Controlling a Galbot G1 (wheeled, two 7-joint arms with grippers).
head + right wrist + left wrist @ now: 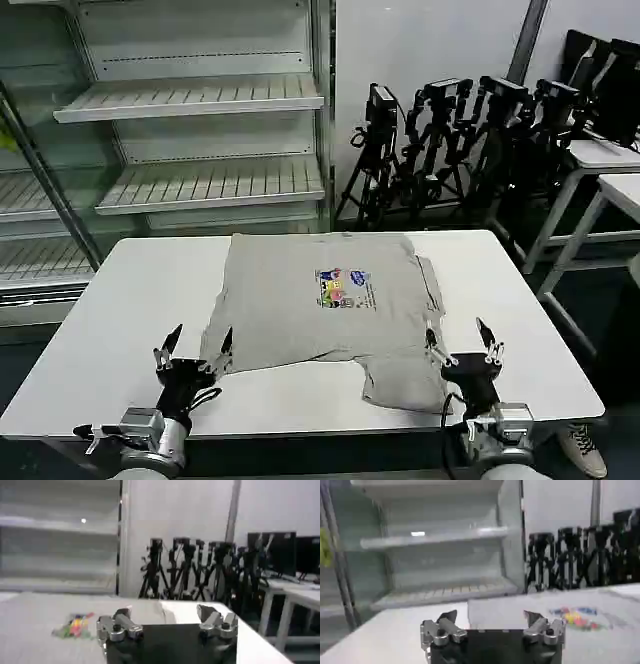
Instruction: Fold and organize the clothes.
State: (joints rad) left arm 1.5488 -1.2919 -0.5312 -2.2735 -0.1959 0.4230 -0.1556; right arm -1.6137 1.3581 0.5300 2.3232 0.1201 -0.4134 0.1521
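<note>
The clothes are one light grey T-shirt (pixel 300 310) spread on the white table (pixel 120 300), its multicoloured chest print (pixel 342 288) facing up. One flap of it (pixel 405 385) reaches toward the table's front edge. My left gripper (pixel 200 340) stands open at the shirt's near left corner, nothing between its fingers. My right gripper (pixel 457 335) stands open at the shirt's near right edge, also empty. In the left wrist view the left gripper (pixel 491 616) points toward the shelving unit, with the print (pixel 575 616) off to its right. In the right wrist view the right gripper (pixel 164 612) has the shirt (pixel 45 612) and print (pixel 75 624) beyond it.
A shelving unit (pixel 190 100) stands behind the table at the left. Black tripods (pixel 440 140) line the back wall. Other white tables (pixel 605 170) stand at the right. Bare tabletop lies on both sides of the shirt.
</note>
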